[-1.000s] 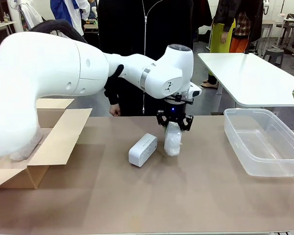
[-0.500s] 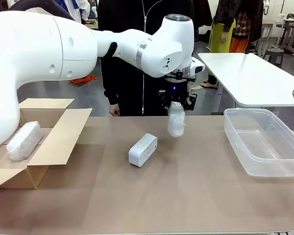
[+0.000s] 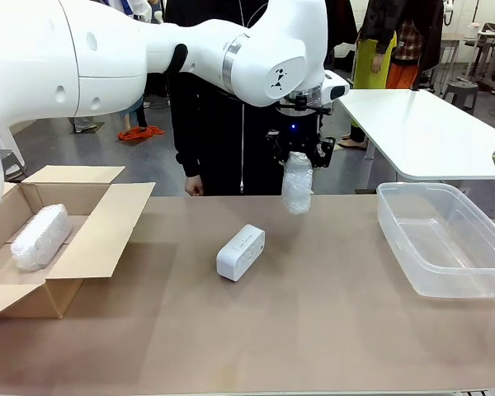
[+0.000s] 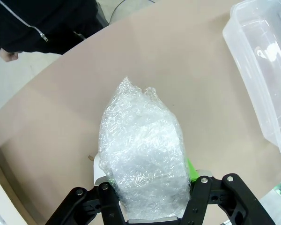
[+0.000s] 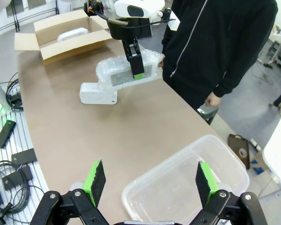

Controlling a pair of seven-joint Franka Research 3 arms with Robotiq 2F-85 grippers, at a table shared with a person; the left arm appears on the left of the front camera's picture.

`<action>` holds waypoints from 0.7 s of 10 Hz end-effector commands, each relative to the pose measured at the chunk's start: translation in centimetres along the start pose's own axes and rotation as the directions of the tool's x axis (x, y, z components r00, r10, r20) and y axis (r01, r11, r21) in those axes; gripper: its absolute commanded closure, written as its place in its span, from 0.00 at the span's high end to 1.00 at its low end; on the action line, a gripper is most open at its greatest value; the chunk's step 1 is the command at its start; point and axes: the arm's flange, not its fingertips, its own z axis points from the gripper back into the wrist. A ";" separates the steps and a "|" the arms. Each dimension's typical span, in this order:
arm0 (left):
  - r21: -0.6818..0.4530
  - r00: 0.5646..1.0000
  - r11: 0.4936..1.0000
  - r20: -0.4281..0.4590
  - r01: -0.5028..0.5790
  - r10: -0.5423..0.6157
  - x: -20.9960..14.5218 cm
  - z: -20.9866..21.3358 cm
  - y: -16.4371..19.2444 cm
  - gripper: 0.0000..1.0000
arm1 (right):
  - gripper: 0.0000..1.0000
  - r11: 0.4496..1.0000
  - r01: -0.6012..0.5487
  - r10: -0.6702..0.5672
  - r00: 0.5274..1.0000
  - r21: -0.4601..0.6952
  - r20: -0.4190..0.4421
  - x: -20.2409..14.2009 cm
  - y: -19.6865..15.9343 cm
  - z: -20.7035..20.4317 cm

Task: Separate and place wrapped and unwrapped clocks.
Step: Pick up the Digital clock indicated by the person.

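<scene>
**Wrapped clock clamped in the left gripper, hanging clear above mid-table**

Front view: the left gripper (image 3: 299,157) is clamped on the top end of the held wrapped clock (image 3: 296,185). The clock hangs upright with open air beneath it, over the far part of the tan table (image 3: 297,338) and in front of a person (image 3: 214,91) in black. The bare clock (image 3: 240,252) lies flat below and to picture left, apart from the bundle. It is smooth white plastic with rounded corners and has free tabletop on every side. At picture left stands an open cardboard box (image 3: 107,227) with its flaps spread. Inside it the boxed wrapped clock (image 3: 40,238) lies as a lumpy whitish roll. At picture right a clear plastic tub (image 3: 412,285) with rounded corners sits near the table's edge, well apart from both clocks.

Left wrist view: glossy, crinkled bubble wrap bulges up between the black fingers, with a green pad (image 4: 191,169) pressed to its side. The matte tabletop lies beyond, and the tub's rim curves past at the upper right.

Right wrist view: the right gripper (image 5: 150,173) has its fingers spread wide with nothing between them, poised over the tub's near rim. Farther off, a green-tipped finger of the left gripper crosses the bundle. The bare clock lies on the table just beside and below the bundle, and the box sits at the table's far corner.
</scene>
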 end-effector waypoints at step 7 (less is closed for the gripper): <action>0.004 1.000 1.000 -0.005 0.000 0.000 -0.2 -0.1 0.2 0.36 | 1.00 1.000 -0.008 0.008 1.000 0.019 0.024 0.0 -0.2 -0.2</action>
